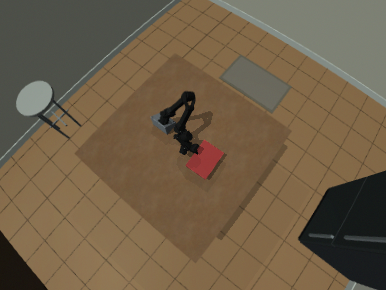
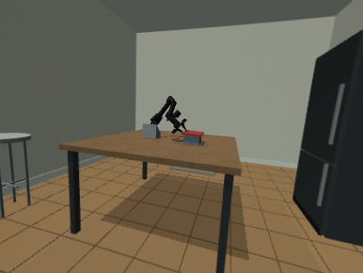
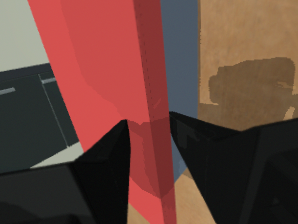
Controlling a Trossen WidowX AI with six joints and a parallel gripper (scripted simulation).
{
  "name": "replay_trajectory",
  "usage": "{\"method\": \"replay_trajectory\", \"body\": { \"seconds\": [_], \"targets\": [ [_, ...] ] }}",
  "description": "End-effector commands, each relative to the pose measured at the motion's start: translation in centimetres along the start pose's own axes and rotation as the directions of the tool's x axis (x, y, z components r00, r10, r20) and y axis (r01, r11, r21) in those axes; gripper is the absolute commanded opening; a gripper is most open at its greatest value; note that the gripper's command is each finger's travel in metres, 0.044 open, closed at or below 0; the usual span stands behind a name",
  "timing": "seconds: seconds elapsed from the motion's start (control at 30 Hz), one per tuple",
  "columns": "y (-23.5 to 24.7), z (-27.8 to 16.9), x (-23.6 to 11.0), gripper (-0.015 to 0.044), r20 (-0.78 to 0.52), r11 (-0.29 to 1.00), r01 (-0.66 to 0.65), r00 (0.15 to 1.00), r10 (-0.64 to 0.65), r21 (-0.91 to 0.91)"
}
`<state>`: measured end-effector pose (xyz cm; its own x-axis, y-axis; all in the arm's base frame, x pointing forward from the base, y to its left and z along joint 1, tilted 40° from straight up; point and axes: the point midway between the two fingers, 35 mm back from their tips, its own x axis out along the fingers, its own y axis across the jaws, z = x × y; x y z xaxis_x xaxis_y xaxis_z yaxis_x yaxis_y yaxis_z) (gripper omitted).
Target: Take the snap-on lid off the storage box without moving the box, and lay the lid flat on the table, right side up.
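A red snap-on lid [image 1: 206, 159] [image 2: 193, 134] [image 3: 95, 75] sits on top of a blue-grey storage box [image 2: 192, 140] [image 3: 180, 60] near the middle of the wooden table [image 1: 150, 200] [image 2: 141, 148]. My gripper [image 1: 192, 149] [image 2: 183, 128] [image 3: 147, 121] is at the lid's edge nearest the arm's base, and its two black fingers are shut on the lid's rim. In the wrist view the rim runs between the fingertips, with the box wall beside it.
The arm's grey base block [image 1: 161, 122] [image 2: 150, 131] stands on the table well to the left of the box and a little behind it. A round stool [image 1: 35, 98] [image 2: 11, 137] stands left of the table, a black fridge [image 1: 350, 230] [image 2: 331, 136] to the right, and a grey mat [image 1: 256, 82] lies on the floor.
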<state>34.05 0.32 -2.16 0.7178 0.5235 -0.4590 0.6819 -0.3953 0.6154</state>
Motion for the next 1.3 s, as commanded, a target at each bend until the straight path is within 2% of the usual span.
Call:
{"method": "replay_trajectory", "body": {
  "seconds": [0.0, 1.27],
  "targets": [
    [0.2, 0.03, -0.2, 0.0, -0.002, 1.0, -0.004, 1.0, 0.004, -0.002],
    [0.63, 0.04, -0.43, 0.0, -0.001, 1.0, -0.005, 1.0, 0.005, -0.001]
  ]
}}
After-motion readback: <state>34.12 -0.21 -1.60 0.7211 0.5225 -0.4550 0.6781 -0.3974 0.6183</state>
